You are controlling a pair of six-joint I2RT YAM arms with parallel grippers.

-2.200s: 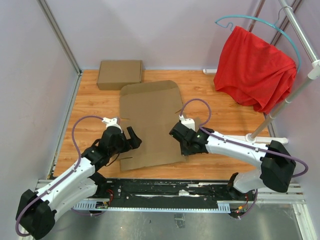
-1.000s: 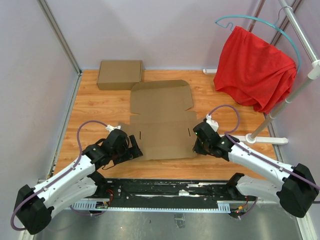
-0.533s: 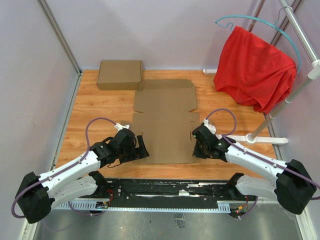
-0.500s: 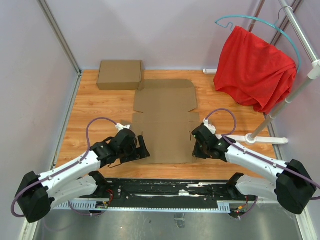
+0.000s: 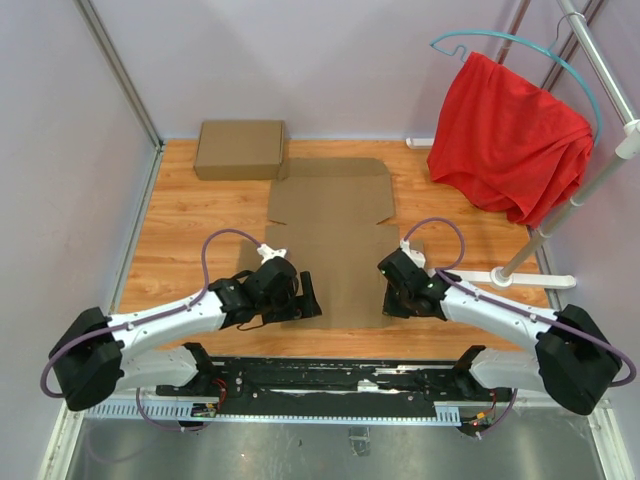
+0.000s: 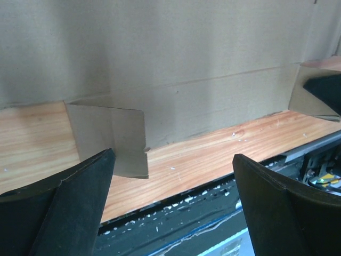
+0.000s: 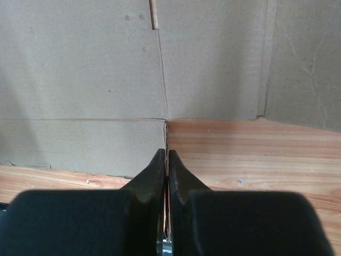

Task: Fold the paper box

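The paper box is a flat brown cardboard sheet with flaps, lying in the middle of the wooden table. My left gripper is open and empty at the sheet's near-left corner. In the left wrist view its fingers stand wide apart, and a small side flap lies on the wood in front of them. My right gripper is at the sheet's near-right edge. In the right wrist view it is shut on the thin edge of a flap of the paper box.
A formed flat cardboard box sits at the back left. A red cloth hangs on a rack at the right, and the rack's white foot lies on the table near my right arm. A black rail runs along the near edge.
The sheet has turned from slanted to square and shifted slightly right. My left gripper has moved right along the near edge to the sheet's corner. My right gripper stays at the right edge.
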